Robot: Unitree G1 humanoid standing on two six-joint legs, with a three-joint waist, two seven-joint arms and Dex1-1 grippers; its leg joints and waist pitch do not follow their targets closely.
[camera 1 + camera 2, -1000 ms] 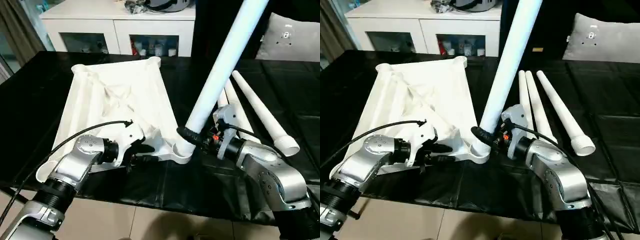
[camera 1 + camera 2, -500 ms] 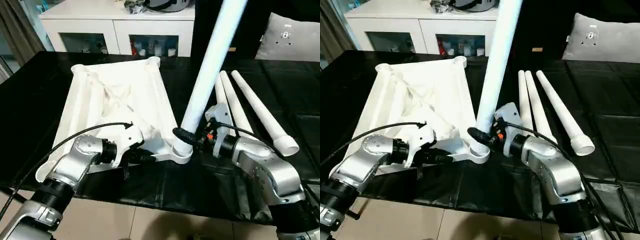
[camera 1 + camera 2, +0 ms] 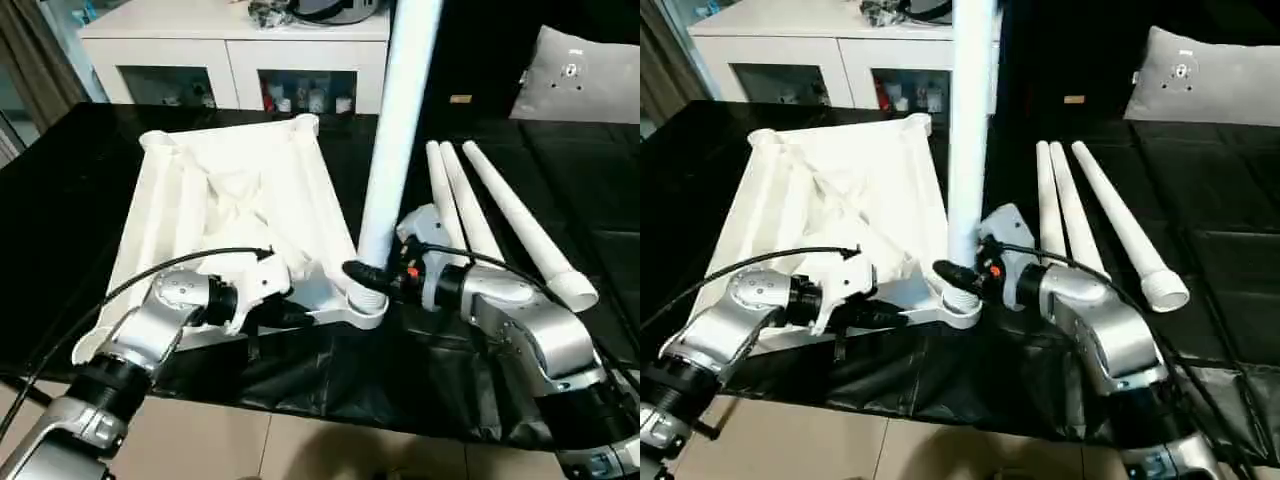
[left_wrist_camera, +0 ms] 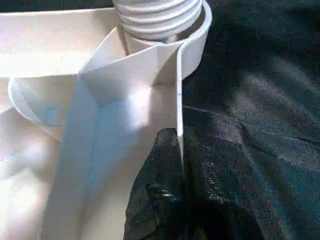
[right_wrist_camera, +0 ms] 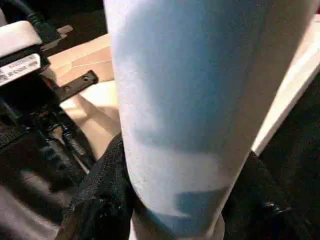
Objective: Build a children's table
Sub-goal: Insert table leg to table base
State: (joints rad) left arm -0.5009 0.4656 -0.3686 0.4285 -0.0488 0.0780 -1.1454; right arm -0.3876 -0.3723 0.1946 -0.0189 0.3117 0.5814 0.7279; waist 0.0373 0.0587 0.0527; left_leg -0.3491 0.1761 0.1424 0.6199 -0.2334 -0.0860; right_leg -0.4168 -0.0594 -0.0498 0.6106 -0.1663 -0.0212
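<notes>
The white table top [image 3: 225,195] lies upside down on the black cloth, ribbed underside up. One long white leg [image 3: 398,120] stands almost upright, its threaded end [image 4: 157,17] in the near right corner socket [image 3: 366,311]. My right gripper [image 3: 364,276] is shut on this leg just above the socket, with a black finger [image 5: 97,200] on each side of it. My left gripper [image 3: 287,316] is shut on the top's near rim beside the same socket, one finger [image 4: 160,195] pressed against the rim wall. Three more legs [image 3: 515,220] lie side by side to the right.
A white cabinet with glass doors [image 3: 240,60] stands behind the black-covered surface, and a grey cushion [image 3: 580,75] lies at the back right. The surface's front edge [image 3: 330,420] runs just below my forearms, with tiled floor beyond it.
The held leg has swung from leaning right to nearly upright over the corner socket. My right gripper moved left with it. The left gripper stayed on the rim.
</notes>
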